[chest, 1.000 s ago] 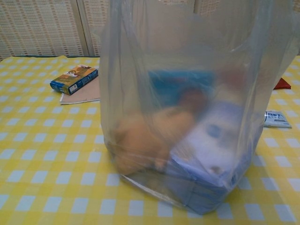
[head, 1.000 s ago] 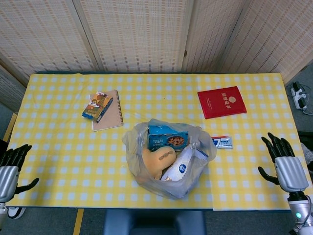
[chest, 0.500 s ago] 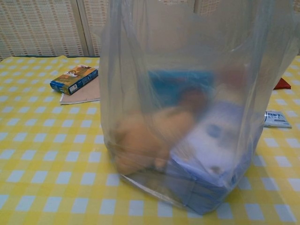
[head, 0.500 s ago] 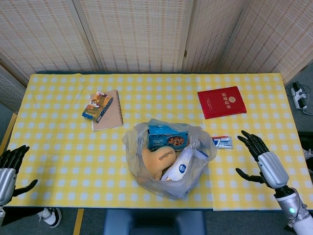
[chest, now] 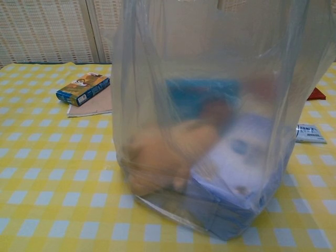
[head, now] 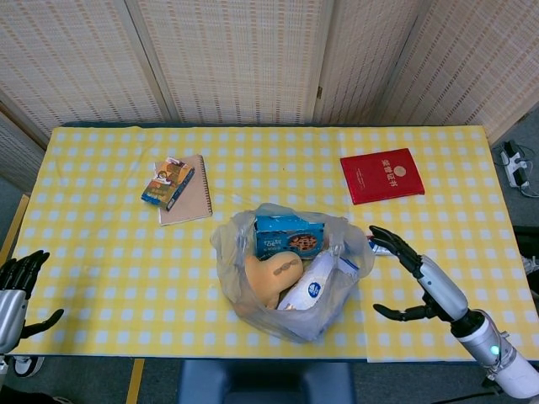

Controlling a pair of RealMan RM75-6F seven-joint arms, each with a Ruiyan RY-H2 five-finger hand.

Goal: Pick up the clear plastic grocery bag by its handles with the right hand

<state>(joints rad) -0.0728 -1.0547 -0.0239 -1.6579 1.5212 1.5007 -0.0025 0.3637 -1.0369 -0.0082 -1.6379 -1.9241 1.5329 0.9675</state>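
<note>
The clear plastic grocery bag (head: pixel 290 269) stands near the front middle of the table and fills the chest view (chest: pixel 215 121). Inside it lie a blue cookie box (head: pixel 288 235), a tan bread-like item (head: pixel 271 276) and a white and blue packet (head: pixel 313 288). Its handles are not clearly distinguishable. My right hand (head: pixel 414 276) hovers just right of the bag with fingers spread, holding nothing. My left hand (head: pixel 17 290) sits at the front left table edge, fingers apart and empty. Neither hand appears in the chest view.
A red booklet (head: pixel 381 175) lies at the back right. A small toothpaste-like tube (head: pixel 381 245) lies right of the bag, under my right hand's fingers. A tan notebook (head: pixel 187 192) with a small blue box (head: pixel 167 182) on it sits at the back left.
My right hand has moved left from the table's right edge toward the bag, still with fingers spread. The bag and my left hand have barely moved.
</note>
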